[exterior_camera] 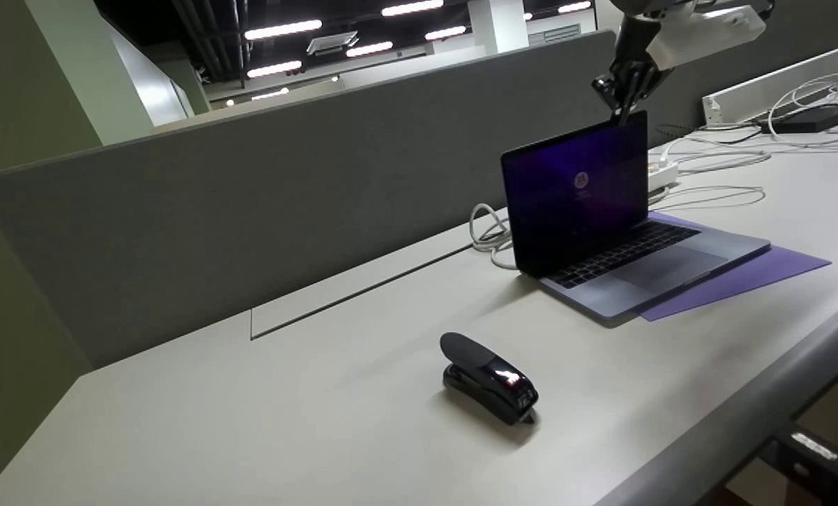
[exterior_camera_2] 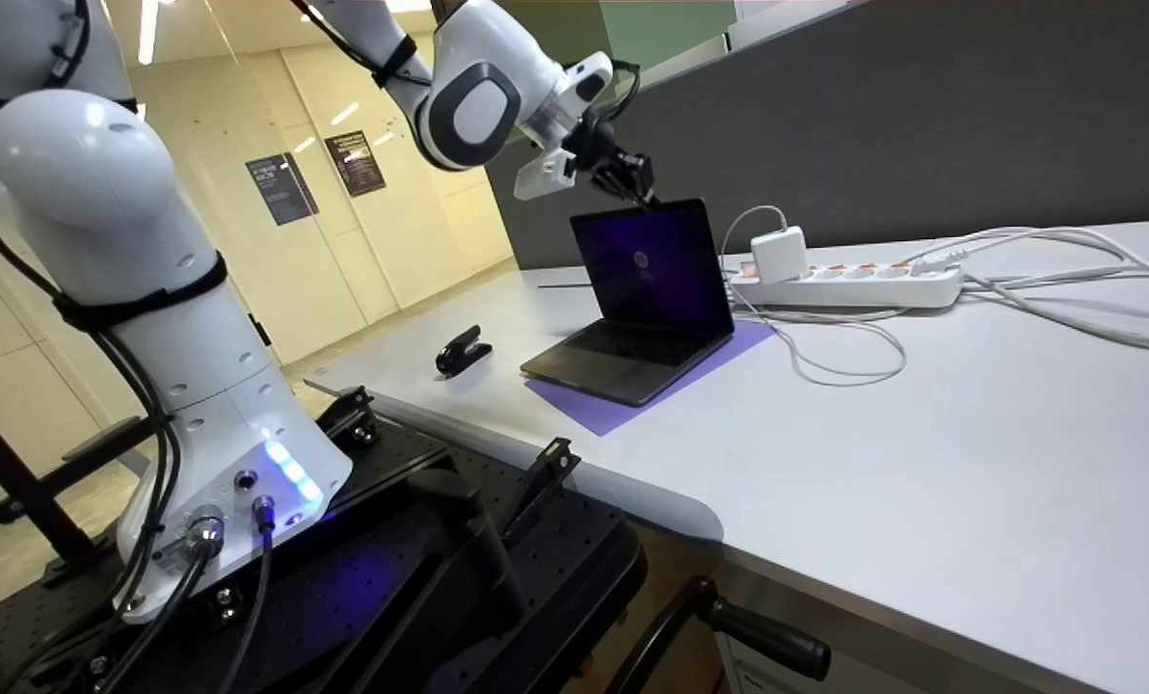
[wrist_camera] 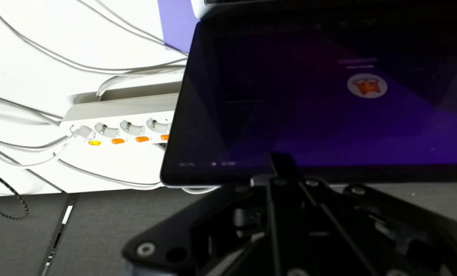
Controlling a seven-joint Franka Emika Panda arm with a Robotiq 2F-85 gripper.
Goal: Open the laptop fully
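Note:
The laptop shows in both exterior views (exterior_camera: 566, 204) (exterior_camera_2: 647, 270), standing on the desk with its lid raised to around upright and its purple-tinted screen lit. Its screen fills much of the wrist view (wrist_camera: 309, 96). My gripper (exterior_camera: 623, 116) is at the top edge of the lid, near one corner, and it also shows in an exterior view (exterior_camera_2: 650, 200). In the wrist view the fingers (wrist_camera: 284, 163) are together with no visible gap, and their tips overlap the screen side of the lid's edge. I cannot tell whether they touch it.
A purple sheet (exterior_camera: 749, 281) lies under the laptop. A black stapler (exterior_camera: 489, 379) is on the desk beside it. A white power strip (exterior_camera_2: 854, 287) with cables stands near the lid's other side. A grey partition (exterior_camera: 285, 211) rises behind the laptop.

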